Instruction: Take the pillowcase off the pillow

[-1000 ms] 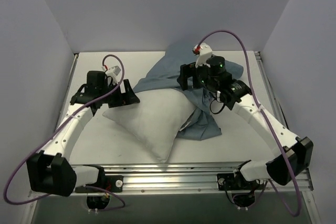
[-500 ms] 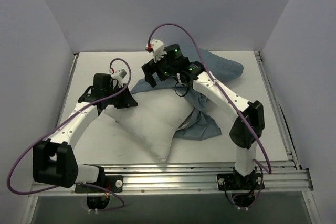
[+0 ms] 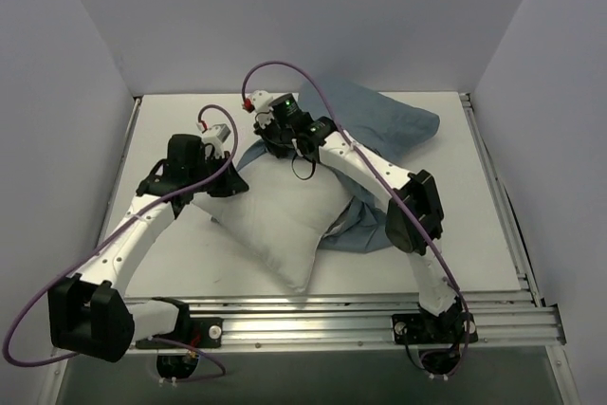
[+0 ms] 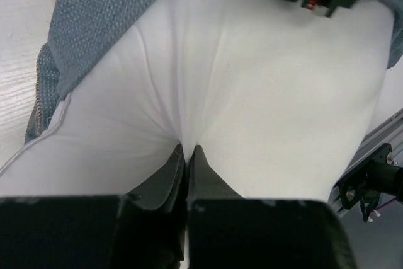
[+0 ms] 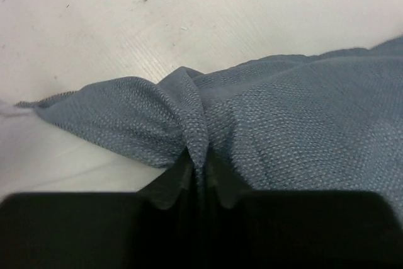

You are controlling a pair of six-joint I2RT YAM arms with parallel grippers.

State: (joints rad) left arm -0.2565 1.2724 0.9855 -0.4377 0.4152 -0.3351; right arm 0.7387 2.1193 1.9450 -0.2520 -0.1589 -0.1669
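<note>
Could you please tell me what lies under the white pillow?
The pillowcase shows at the far and right edges of the pillow, and bare table beside its near corner. How far the cloth runs beneath the pillow is covered by the pillow itself.

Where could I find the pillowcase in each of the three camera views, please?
Top external: the pillowcase lies at far centre-right, behind and to the right of the pillow.
Left wrist: the pillowcase is in the upper left, against the white pillow.
Right wrist: the pillowcase fills the centre and right, pinched by the right end effector.
Shared landmark: the white table.
</note>
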